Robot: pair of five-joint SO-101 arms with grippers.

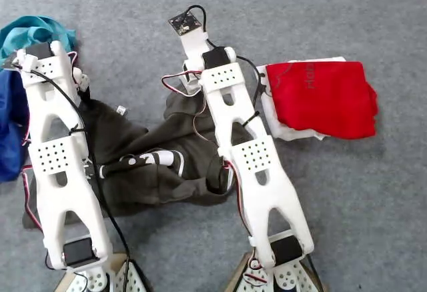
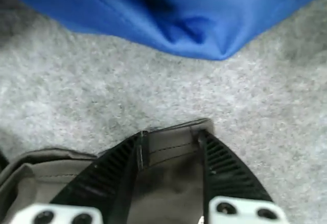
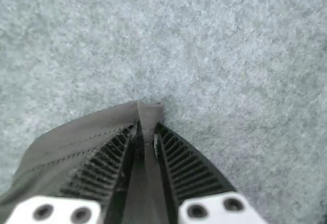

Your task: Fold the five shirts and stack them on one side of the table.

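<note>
A dark olive shirt (image 1: 153,169) lies crumpled in the middle of the grey table, under both arms. My left gripper (image 2: 171,137) is part open around a hem of this dark shirt (image 2: 168,152), held just above the felt beside a blue shirt (image 2: 194,19). My right gripper (image 3: 146,128) is shut on another edge of the dark shirt (image 3: 76,142), pinched into a narrow fold over bare felt. In the high view the left arm (image 1: 50,105) ends near the far left and the right arm (image 1: 227,99) stretches toward the far middle.
A folded red shirt (image 1: 323,99) rests on a white shirt (image 1: 280,122) at the right. The blue shirt (image 1: 10,125) and a teal shirt (image 1: 33,32) are bunched at the far left edge. Grey felt (image 1: 360,205) covers the table.
</note>
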